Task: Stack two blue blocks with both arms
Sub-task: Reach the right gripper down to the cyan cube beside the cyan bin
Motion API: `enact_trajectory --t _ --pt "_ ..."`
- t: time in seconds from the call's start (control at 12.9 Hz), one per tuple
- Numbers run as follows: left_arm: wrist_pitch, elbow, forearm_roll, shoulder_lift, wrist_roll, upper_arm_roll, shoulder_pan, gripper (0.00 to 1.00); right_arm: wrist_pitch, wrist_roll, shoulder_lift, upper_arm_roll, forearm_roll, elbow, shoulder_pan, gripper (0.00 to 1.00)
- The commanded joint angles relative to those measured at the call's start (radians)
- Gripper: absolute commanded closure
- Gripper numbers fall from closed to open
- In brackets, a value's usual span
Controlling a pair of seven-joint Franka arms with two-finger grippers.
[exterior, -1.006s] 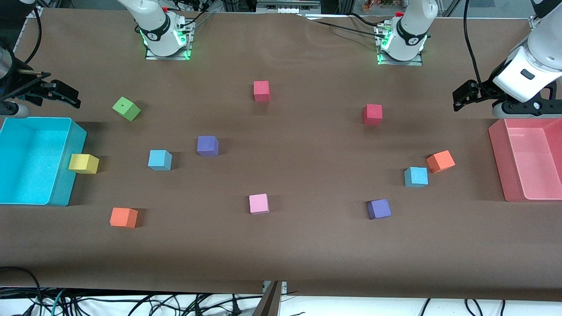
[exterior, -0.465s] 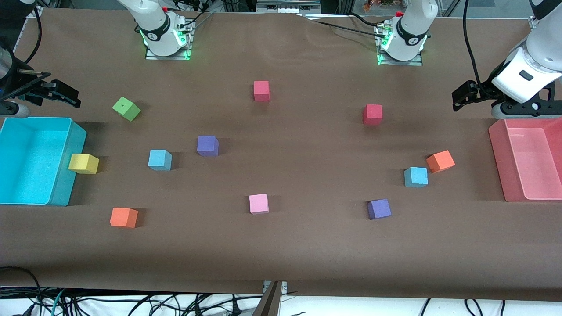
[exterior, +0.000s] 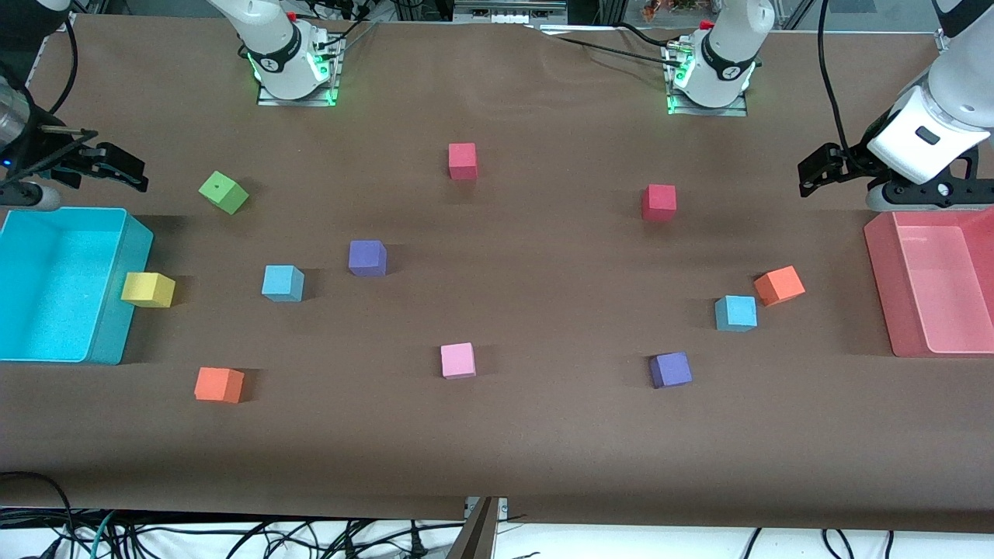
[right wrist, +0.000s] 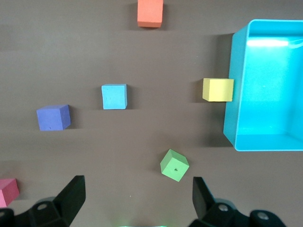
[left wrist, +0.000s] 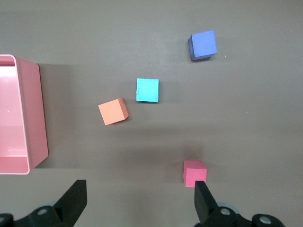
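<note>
Blocks scattered, none stacked; we see both arms waiting at the table's ends, jaws wide apart and holding nothing.
We count two blue blocks: one (exterior: 283, 282) near the cyan bin (exterior: 46, 341), one (exterior: 735, 313) just beside an orange cube (exterior: 779, 285) near the pink bin (exterior: 893, 295). Also two purple, two red, two orange, one pink, one green; a yellow cube (exterior: 147, 289) touches the cyan bin's wall. Both bins hold nothing. Right gripper (exterior: 128, 172) hangs near the cyan bin, left gripper (exterior: 811, 172) near the pink.
</note>
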Motion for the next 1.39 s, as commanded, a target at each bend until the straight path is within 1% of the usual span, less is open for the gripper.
enact_trajectory --t 0.0,0.08,0.15,0.39,0.54,0.77,0.93,1.01,1.32 --pt "0.006 -0.017 0.002 -0.013 0.012 0.005 -0.003 0.00 -0.031 -0.061 0.081 0.003 -0.003 0.024 0.044 0.00" --pt "0.006 -0.019 0.002 -0.008 0.007 0.005 -0.003 0.00 -0.031 -0.058 0.100 0.004 0.000 0.019 0.052 0.00" --pt "0.010 -0.019 0.002 -0.004 0.007 0.005 -0.003 0.00 -0.014 -0.059 0.138 0.004 0.002 0.021 0.070 0.00" --pt "0.044 -0.031 0.002 0.024 0.010 0.005 0.000 0.00 0.108 -0.061 0.244 0.006 0.032 -0.011 0.096 0.00" --pt "0.081 -0.054 0.002 0.022 0.018 0.005 0.003 0.00 0.200 -0.056 0.291 0.006 0.041 -0.056 0.101 0.00" --pt "0.128 -0.085 0.002 0.025 0.023 0.004 0.005 0.00 0.442 -0.041 0.299 0.006 0.089 -0.232 0.101 0.00" --pt "0.167 -0.100 0.000 0.029 0.042 0.004 0.005 0.00 0.559 -0.044 0.302 0.004 0.088 -0.313 0.101 0.00" --pt "0.180 -0.100 0.000 0.030 0.056 0.004 0.006 0.00 0.598 -0.041 0.310 0.004 0.088 -0.335 0.101 0.00" --pt "0.248 -0.111 -0.005 0.065 0.111 0.004 0.037 0.00 0.655 -0.039 0.373 0.001 0.088 -0.340 0.099 0.00"
